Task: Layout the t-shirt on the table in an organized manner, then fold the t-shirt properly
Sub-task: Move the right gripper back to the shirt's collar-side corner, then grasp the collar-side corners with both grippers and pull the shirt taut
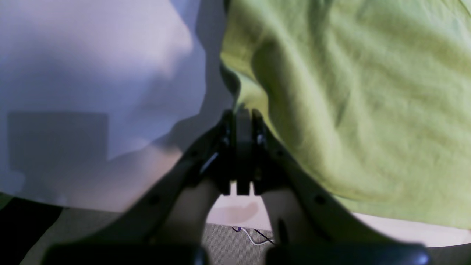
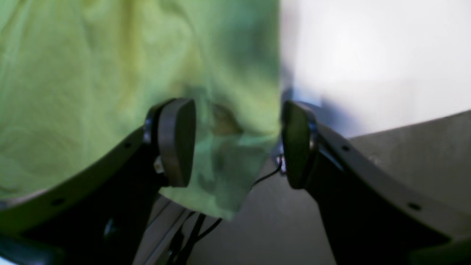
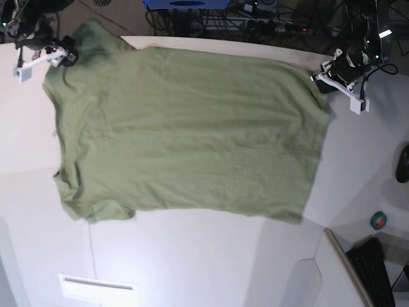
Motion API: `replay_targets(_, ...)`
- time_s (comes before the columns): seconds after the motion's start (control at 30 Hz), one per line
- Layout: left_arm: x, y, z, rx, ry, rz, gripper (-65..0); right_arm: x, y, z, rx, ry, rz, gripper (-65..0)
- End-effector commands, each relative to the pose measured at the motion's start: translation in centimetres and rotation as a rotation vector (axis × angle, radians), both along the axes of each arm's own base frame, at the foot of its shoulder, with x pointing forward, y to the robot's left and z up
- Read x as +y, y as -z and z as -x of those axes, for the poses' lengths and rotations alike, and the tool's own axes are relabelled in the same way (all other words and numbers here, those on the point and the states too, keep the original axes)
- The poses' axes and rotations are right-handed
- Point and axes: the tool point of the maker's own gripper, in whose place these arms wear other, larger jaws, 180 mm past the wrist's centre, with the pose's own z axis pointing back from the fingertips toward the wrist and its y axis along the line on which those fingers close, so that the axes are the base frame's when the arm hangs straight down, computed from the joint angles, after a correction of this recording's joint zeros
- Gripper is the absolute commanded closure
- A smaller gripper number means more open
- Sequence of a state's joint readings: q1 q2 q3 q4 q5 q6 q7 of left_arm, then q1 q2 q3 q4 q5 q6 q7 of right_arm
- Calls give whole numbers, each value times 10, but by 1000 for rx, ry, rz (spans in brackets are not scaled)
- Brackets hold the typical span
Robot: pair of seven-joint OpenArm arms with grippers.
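As t-shirt [image 3: 185, 134] covers table [image 3: 192, 262], cables [image 3: 268, 22] behind, keyboard [image 3: 377, 272] beside

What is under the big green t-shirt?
The wrinkled olive-green cotton t-shirt lies spread on the smooth white table. Anything beneath the cloth is covered and cannot be seen.

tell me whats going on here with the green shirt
A two-armed robot is laying out the t-shirt on the table. It lies spread nearly flat, one sleeve hanging over the far edge. The left gripper is shut on the shirt's edge; the right gripper stands open around that sleeve.
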State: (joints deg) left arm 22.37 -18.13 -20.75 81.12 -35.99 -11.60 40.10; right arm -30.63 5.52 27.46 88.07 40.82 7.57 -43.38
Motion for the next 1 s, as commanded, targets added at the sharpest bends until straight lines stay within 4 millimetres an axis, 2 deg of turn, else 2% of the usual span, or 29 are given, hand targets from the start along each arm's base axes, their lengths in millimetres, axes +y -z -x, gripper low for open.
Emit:
replay_targets(0.0,6,-7,-5,-25,1,-15,0,-7,-2,-2,-11,2,13,-348)
replay_targets(0.07,6,-7,-4,-24,1,-15,0,-6,-2,-1,-10,2,9,-336)
replay_targets(0.1,6,-7,-4,-24,1,-15,0,-7,-2,0,-10,4,9,-302)
replay_targets(0.17,7,-7,-5,-27,1,-16,0,-8,-6,-1,-18,1,16,-168)
replay_targets(0.23,7,-8,-5,-28,1,-18,0,-6,-14,-2,-35,-18,24,0)
replay_targets(0.37,3,-15,0,-34,20,-24,0,6,-42,-15,-109,-48,40,0)
replay_targets(0.47,-11,-22,3,-4,48,29,0,12,-54,-22,-113,-89,34,0)
replay_targets(0.6,-19,-47,-12,-59,44,87,0,18,-62,-42,-123,-118,12,0)
replay_targets(0.67,-22,-60,-28,-109,57,85,0,9,-67,-50,-125,-102,17,0)
replay_targets(0.73,-18,-64,-33,-124,47,80,0,-4,-73,-57,-123,-75,25,0)
replay_targets(0.87,-12,-66,-43,-95,37,91,0,-25,-86,-73,-121,-62,36,0)
replay_targets(0.97,-15,-64,-53,-96,24,112,0,-26,-89,-88,-134,-67,25,0)
